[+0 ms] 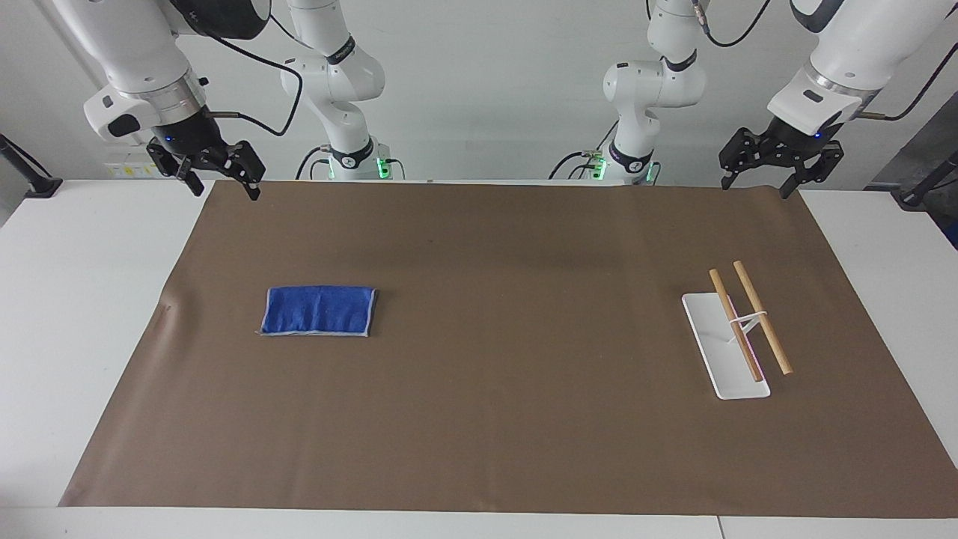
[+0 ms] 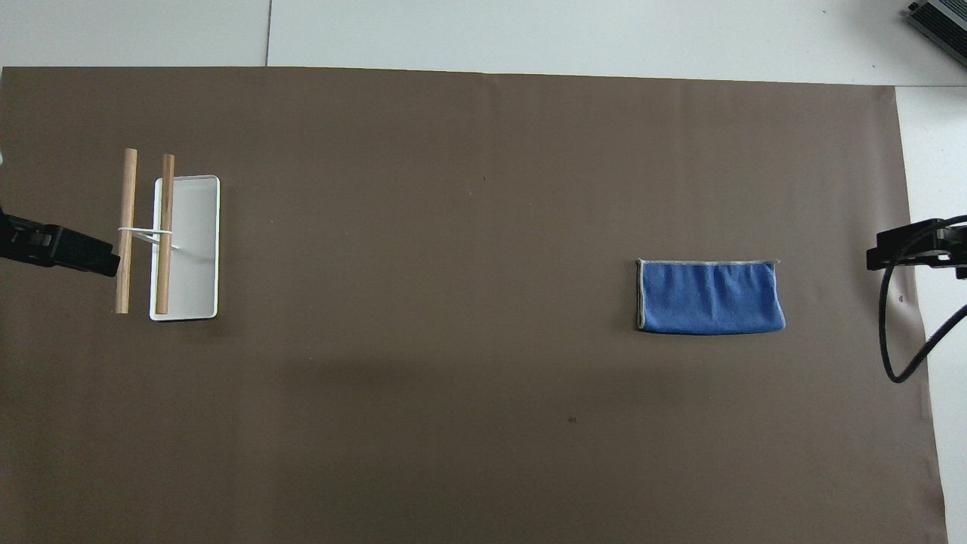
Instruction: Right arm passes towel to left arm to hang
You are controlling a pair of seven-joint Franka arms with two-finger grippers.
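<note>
The blue towel (image 1: 318,311) lies flat and folded on the brown mat, toward the right arm's end of the table; it also shows in the overhead view (image 2: 710,296). My right gripper (image 1: 224,187) hangs open and empty in the air over the mat's edge at the right arm's end, well apart from the towel. My left gripper (image 1: 756,187) hangs open and empty over the mat's side at the left arm's end. In the overhead view only the tips of the right gripper (image 2: 906,249) and the left gripper (image 2: 68,253) show.
A rack with two wooden bars (image 1: 748,322) on a white base (image 1: 737,382) stands on the mat toward the left arm's end, also seen from overhead (image 2: 162,234). The brown mat (image 1: 509,419) covers most of the white table.
</note>
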